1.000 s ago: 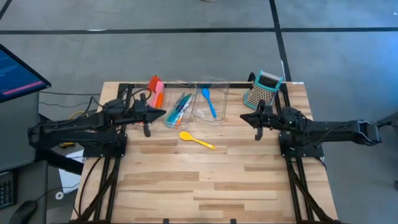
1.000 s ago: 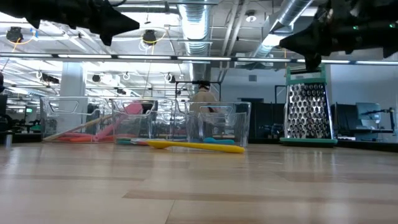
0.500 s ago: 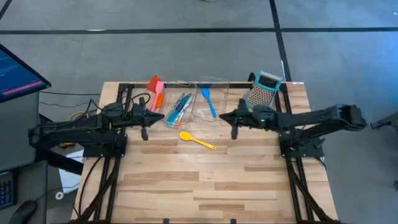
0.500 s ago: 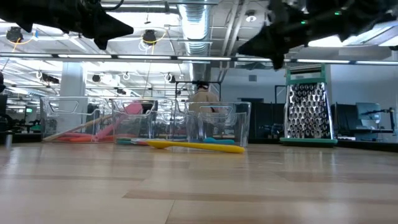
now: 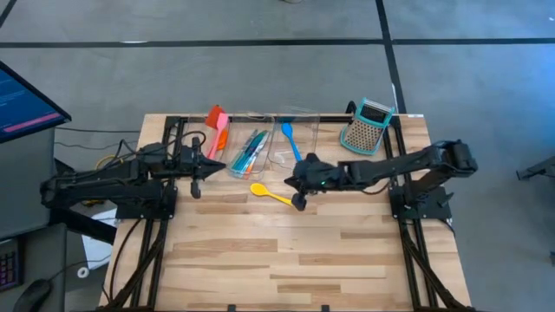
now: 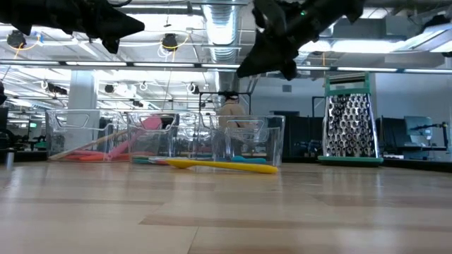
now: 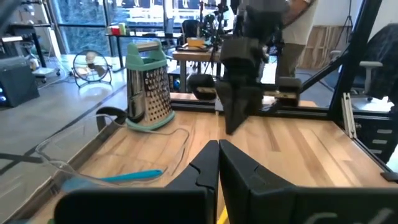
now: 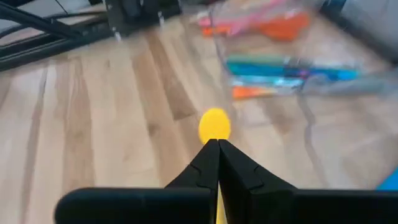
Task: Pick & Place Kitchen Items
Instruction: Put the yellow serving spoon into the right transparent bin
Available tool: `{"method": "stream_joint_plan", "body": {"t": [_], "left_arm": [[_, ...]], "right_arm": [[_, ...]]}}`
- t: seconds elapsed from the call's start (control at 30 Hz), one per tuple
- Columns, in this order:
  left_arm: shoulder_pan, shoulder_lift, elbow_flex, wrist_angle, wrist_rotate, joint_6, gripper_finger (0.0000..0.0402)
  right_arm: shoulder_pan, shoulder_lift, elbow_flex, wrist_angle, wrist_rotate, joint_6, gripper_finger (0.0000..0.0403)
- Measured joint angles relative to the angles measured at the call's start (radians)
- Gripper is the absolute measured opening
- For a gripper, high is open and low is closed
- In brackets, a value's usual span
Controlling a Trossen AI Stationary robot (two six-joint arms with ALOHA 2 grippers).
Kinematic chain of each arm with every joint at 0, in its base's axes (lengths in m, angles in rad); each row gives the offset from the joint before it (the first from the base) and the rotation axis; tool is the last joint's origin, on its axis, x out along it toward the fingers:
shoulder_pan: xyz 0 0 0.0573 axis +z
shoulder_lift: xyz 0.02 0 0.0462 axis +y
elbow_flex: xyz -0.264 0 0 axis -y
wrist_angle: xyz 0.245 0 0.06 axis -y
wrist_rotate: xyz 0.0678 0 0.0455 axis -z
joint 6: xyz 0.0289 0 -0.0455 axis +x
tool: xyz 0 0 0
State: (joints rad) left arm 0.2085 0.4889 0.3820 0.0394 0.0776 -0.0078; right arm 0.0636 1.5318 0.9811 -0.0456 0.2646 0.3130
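A yellow spoon (image 5: 276, 195) lies flat on the bare table in front of three clear bins; its bowl (image 8: 214, 124) shows just past my right fingertips. The left bin holds pink and orange spatulas (image 5: 217, 126). Teal, blue and orange utensils (image 5: 250, 152) fill the middle bin, and the right one has a blue spoon (image 5: 290, 143). My right gripper (image 5: 290, 179) hangs shut well above the spoon's handle, slanting down. My left gripper (image 5: 221, 164) is shut, level and high by the middle bin, holding nothing.
A teal-and-grey box grater (image 5: 364, 126) stands upright at the far right, behind my right arm. Black frame rails (image 5: 173, 130) run along the table's left and right sides. Bare wood (image 5: 286, 260) reaches from the spoon to the near edge.
My right gripper has swung from beside the grater toward the table's left, out over the yellow spoon, and has tipped from level to slanting down, staying shut. My left gripper has drawn back a little toward the left edge. The utensils lie as before.
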Motion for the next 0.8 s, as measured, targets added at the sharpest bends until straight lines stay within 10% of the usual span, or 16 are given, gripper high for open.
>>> {"method": "stream_joint_plan", "body": {"t": [0.43, 0.8], "left_arm": [[0.000, 0.004, 0.000, -0.014, -0.001, -0.007, 0.0002], [0.000, 0.004, 0.000, -0.017, -0.002, 0.002, 0.0002]], "right_arm": [[0.050, 0.268, 0.291, -0.477, -0.003, 0.286, 0.0000], [0.079, 0.425, 0.471, -0.622, -0.005, 0.174, 0.0000]]}}
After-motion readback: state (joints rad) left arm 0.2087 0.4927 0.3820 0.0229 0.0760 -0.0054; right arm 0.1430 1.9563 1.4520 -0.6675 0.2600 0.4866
